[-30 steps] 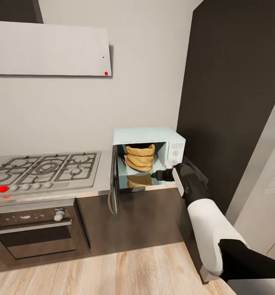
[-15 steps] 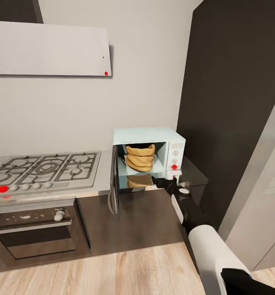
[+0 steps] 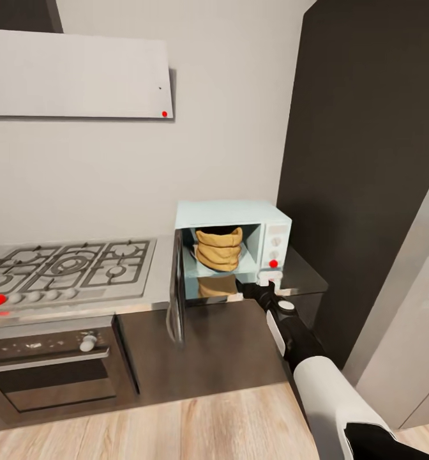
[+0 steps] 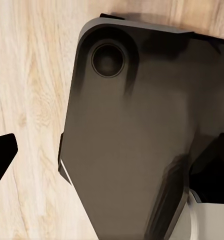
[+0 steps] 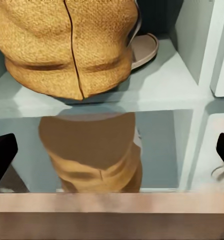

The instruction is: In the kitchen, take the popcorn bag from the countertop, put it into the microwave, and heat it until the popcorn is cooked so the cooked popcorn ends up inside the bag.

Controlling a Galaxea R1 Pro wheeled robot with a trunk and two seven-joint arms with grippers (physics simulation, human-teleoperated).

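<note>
popcorn bag inside microwave (door apparently open)

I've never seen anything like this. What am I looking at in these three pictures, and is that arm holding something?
These are computer-rendered views from a wheeled robot with two arms. The big picture comes from a camera on its head: its right arm reaches toward a small mint-blue microwave whose door hangs open. Inside sits the tan popcorn bag. The microwave stands on a glossy grey countertop, beside a steel gas hob.

The other two pictures come from cameras near each gripper. The right one looks at the bag and its mirror image on the shiny countertop. The right gripper holds nothing; its fingertips stand far apart. The left one looks down at wooden floor and the robot's own dark base.
</note>
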